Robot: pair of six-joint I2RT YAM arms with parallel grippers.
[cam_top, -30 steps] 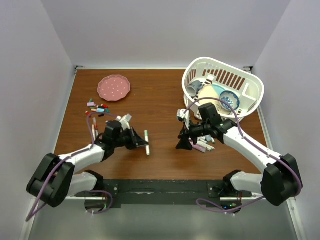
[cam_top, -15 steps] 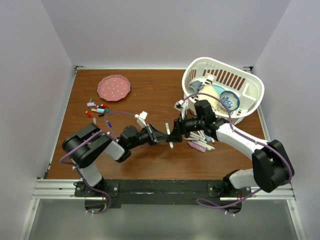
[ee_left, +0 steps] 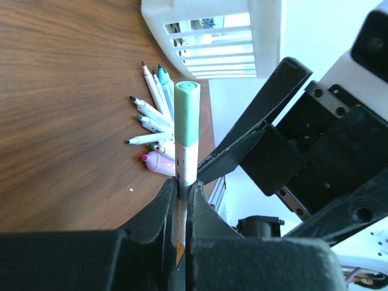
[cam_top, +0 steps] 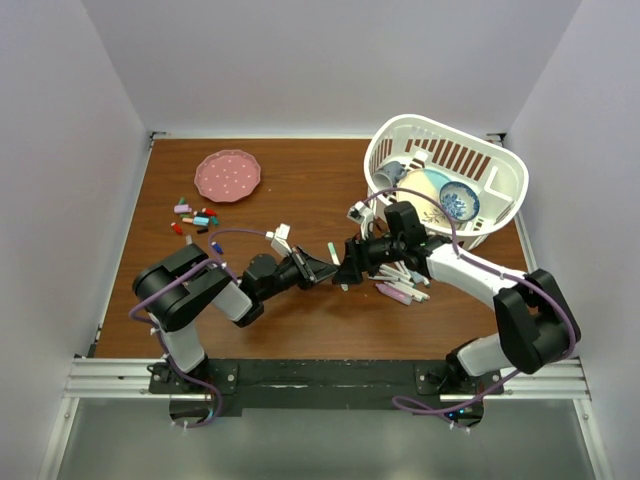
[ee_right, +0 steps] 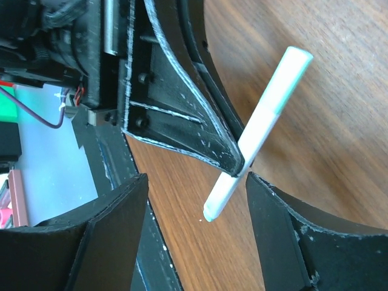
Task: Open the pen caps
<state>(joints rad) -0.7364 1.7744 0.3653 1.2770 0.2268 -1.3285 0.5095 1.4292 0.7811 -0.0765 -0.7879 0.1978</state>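
Your left hand (ee_left: 180,193) is clamped on the white barrel of a pen (ee_left: 188,159) at centre frame. The long axis of the pen runs straight up, with the green cap (ee_left: 187,112) toward the top edge. Your right hand (ee_right: 193,197) has its fingers apart, one on each side of the pen, above the worktop (ee_right: 339,121).

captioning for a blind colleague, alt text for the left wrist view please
The left jaws grip a white pen with its green cap on. The right jaws stand open beside it; uncapped pens and a white basket sit on the table beyond.
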